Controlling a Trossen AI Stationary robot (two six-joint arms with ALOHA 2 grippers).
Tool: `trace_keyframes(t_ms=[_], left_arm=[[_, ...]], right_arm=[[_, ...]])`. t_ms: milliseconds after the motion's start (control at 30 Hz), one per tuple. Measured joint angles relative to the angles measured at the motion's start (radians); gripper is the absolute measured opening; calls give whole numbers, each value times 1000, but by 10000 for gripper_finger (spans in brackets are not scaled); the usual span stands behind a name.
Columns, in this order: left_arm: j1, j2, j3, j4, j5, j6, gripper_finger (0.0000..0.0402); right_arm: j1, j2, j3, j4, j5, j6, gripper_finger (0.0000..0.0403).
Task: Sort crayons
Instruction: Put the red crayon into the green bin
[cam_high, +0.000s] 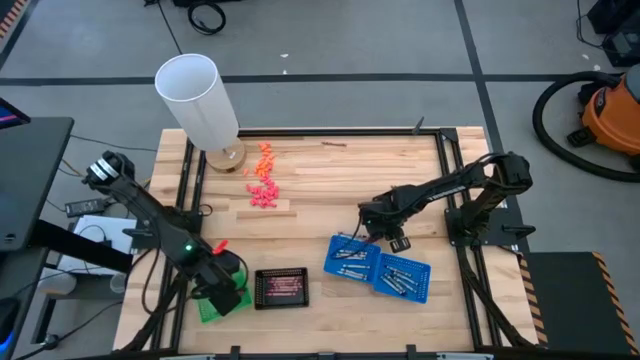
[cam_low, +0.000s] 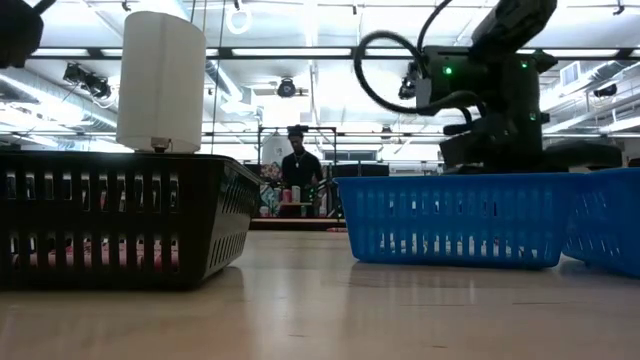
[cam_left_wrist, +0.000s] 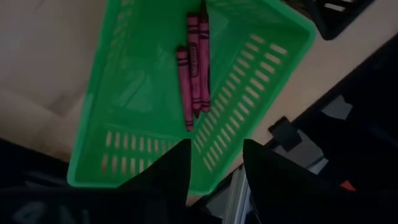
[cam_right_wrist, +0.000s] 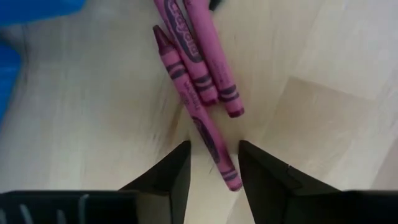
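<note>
Three magenta crayons (cam_right_wrist: 202, 81) lie flat on the wooden table beside the blue basket (cam_high: 352, 260). My right gripper (cam_right_wrist: 214, 168) is open above them, pointing down. Its fingers stand on either side of the lower end of one crayon (cam_right_wrist: 214, 149) and touch nothing that I can see. It also shows in the high view (cam_high: 380, 238). My left gripper (cam_left_wrist: 214, 168) is open and empty over the green basket (cam_left_wrist: 155, 106), where three dark red crayons (cam_left_wrist: 194, 68) lie on the floor. Grey-silver crayons (cam_high: 350, 255) lie in the blue baskets.
A black basket (cam_high: 281, 288) stands between the green basket (cam_high: 215, 305) and the blue ones; a second blue basket (cam_high: 403, 277) adjoins the first. A white cylinder (cam_high: 198, 100) and a heap of orange-pink pieces (cam_high: 262, 185) are at the far left. A person (cam_low: 298, 165) stands beyond the table.
</note>
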Motion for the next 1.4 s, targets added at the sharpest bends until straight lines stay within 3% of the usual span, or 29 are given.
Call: trace_keyframes(t_ms=[500,800,900,1100,1300,1400], left_arm=[[-53,-18,0,-13,0,-27,155],[-58,-18,0,-20,-3,-27,155],[-54,-21,0,4,-67,-18,155],[-36,-29,0,20,-301,74,155],[15,-29,0,20,-350,165,155],[24,-31,0,32,-412,220,155]], right_arm=[[57,0,-22,7,-1,7,44],[64,6,12,-84,-49,27,40],[60,8,75,-130,-60,27,40],[26,6,214,-213,-43,112,40],[19,5,350,-267,-41,164,40],[19,5,407,-246,-91,203,40]])
